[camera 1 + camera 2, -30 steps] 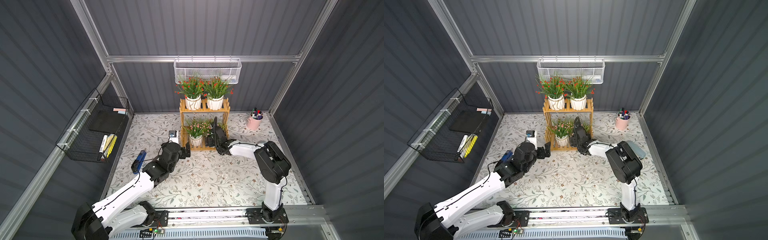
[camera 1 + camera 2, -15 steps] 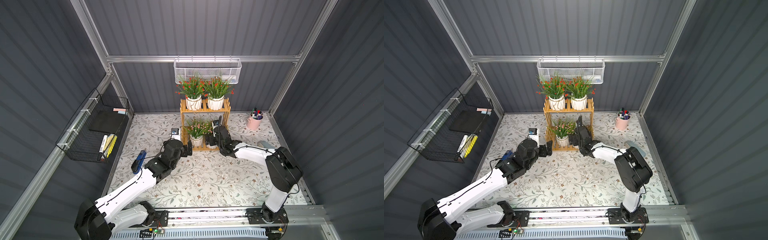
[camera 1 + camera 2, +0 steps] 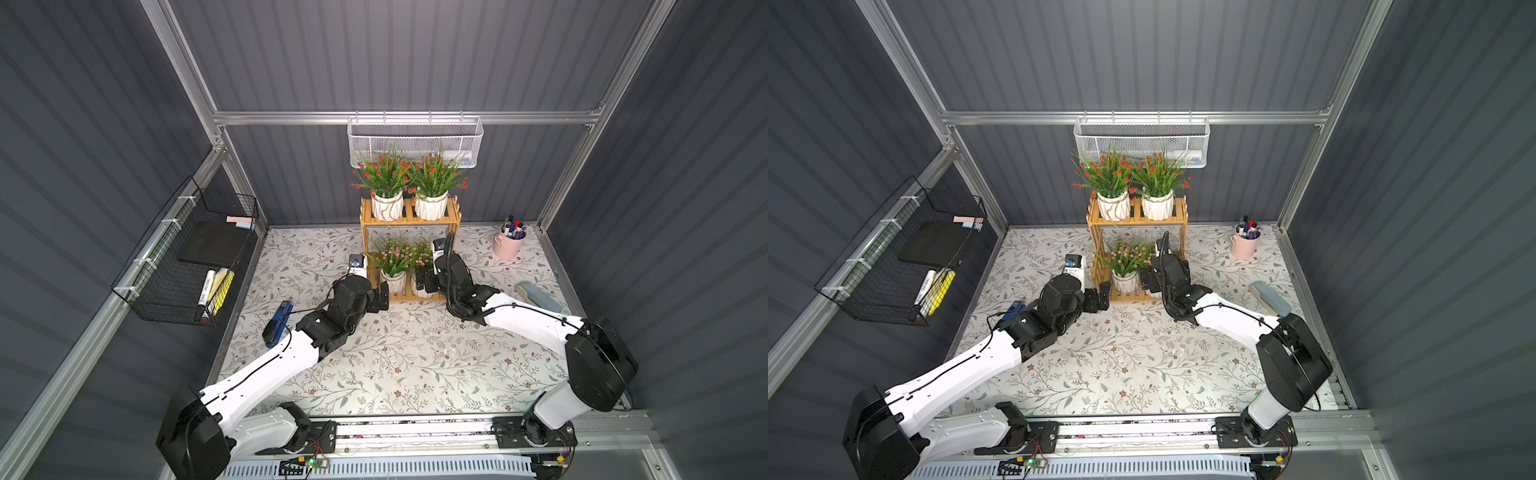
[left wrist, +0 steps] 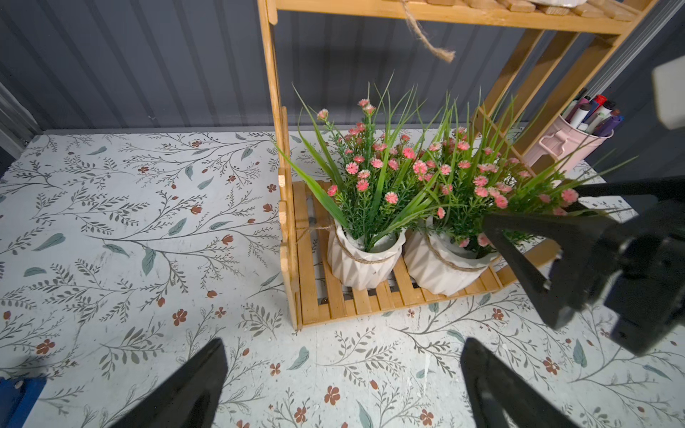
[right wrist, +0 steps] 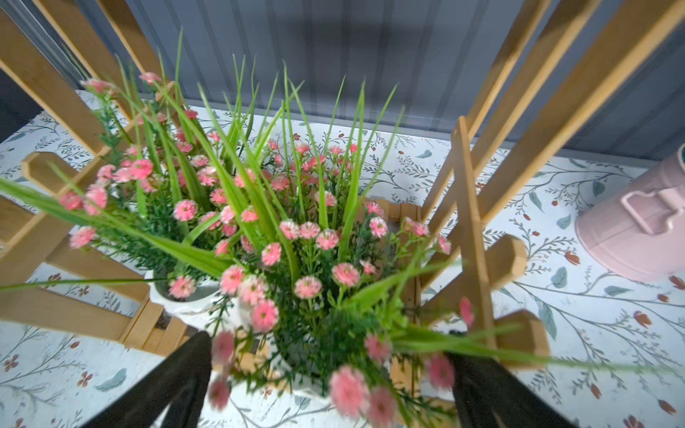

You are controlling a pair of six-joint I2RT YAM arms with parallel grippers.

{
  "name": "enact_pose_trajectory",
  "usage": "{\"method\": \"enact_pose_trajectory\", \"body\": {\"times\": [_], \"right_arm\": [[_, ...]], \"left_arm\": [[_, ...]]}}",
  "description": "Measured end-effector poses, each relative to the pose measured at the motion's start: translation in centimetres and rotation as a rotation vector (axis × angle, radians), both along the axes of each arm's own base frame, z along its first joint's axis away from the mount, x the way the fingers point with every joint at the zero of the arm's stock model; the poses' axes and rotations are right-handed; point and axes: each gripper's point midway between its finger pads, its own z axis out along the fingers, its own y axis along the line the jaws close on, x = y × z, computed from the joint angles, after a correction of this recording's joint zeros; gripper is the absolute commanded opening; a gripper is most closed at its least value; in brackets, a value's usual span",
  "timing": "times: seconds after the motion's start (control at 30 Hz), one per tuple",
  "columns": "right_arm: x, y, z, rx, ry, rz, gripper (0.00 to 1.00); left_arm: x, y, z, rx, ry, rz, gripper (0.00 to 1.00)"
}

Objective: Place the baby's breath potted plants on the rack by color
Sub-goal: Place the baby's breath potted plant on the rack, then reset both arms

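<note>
We find the rack (image 3: 365, 245) at the back of the table (image 3: 415, 357), below the mesh basket (image 3: 415, 141) hung on the rear wall. On its top tier the upper left plant (image 3: 386, 195) and upper right plant (image 3: 432, 195) stand side by side. On its bottom tier the lower left plant (image 4: 365, 259) and lower right plant (image 4: 441, 266) do likewise. A marker cup (image 3: 509, 247) stands to the rack's right, and a wire basket (image 3: 187, 266) hangs on the left wall.

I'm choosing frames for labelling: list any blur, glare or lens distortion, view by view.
Both top views: sharp, evenly lit, no glare on the rack. Left wrist view: pink plants crisp, a soft shadow on the wall behind them. Right wrist view: nearest pink blossoms blurred, farther ones sharper.
</note>
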Motion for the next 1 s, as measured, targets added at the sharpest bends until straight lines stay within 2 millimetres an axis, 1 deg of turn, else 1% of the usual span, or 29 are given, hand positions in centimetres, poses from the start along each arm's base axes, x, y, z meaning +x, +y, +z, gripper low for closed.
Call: {"method": "enact_pose_trajectory", "body": {"times": [0.2,0.27,0.37,0.43,0.5,0.57,0.63,0.7,0.73,0.77,0.8,0.83,0.87,0.9,0.93,1.0], "right_arm": [[-3.5,-0.9,3.7,0.005,-0.025,0.039,0.99],[-5.0,-1.8,4.9,0.008,-0.034,0.050,0.99],[-7.2,-4.1,6.8,0.007,-0.060,0.040,0.99],[-8.5,-6.1,8.1,-0.002,-0.089,0.008,0.99],[-9.4,-7.8,9.3,-0.010,-0.115,-0.020,0.99],[-9.8,-9.4,10.1,-0.020,-0.132,-0.043,0.99],[-9.7,-11.3,10.6,-0.030,-0.143,-0.082,0.99],[-9.2,-13.4,10.5,-0.030,-0.151,-0.127,0.99],[-8.7,-14.8,10.0,-0.033,-0.161,-0.156,0.99],[-8.5,-15.8,9.3,-0.041,-0.167,-0.174,0.99],[-8.2,-16.9,8.2,-0.056,-0.169,-0.191,0.99],[-8.0,-18.0,7.0,-0.073,-0.157,-0.208,0.99],[-7.7,-18.8,5.9,-0.082,-0.139,-0.223,0.99],[-7.4,-19.8,4.7,-0.084,-0.109,-0.241,0.99],[-7.0,-20.7,4.1,-0.071,-0.088,-0.262,0.99],[-6.3,-22.7,3.7,-0.037,-0.088,-0.313,0.99]], "left_arm": [[0.6,0.3,0.2,-0.044,0.014,-0.009,1.00],[1.1,0.6,0.0,-0.057,0.022,0.001,1.00],[1.7,1.4,-0.5,-0.066,0.038,0.013,1.00],[2.4,2.4,-0.4,-0.077,0.043,0.030,0.99],[3.4,3.8,0.2,-0.088,0.035,0.054,0.99],[4.3,5.6,1.0,-0.096,0.018,0.090,0.99],[5.4,8.2,1.8,-0.103,-0.005,0.142,1.00],[6.3,11.0,2.3,-0.104,-0.032,0.208,0.99],[6.8,12.7,2.4,-0.108,-0.043,0.242,0.99],[7.2,14.0,2.5,-0.111,-0.055,0.271,0.99],[7.7,15.3,2.5,-0.110,-0.068,0.295,1.00],[8.2,16.6,2.0,-0.100,-0.077,0.322,0.99],[8.5,17.3,1.4,-0.088,-0.077,0.338,0.99],[8.8,17.7,0.1,-0.075,-0.067,0.345,0.99],[8.9,17.9,-1.4,-0.061,-0.045,0.345,1.00],[8.8,18.0,-4.5,-0.032,-0.007,0.342,0.99]]}}
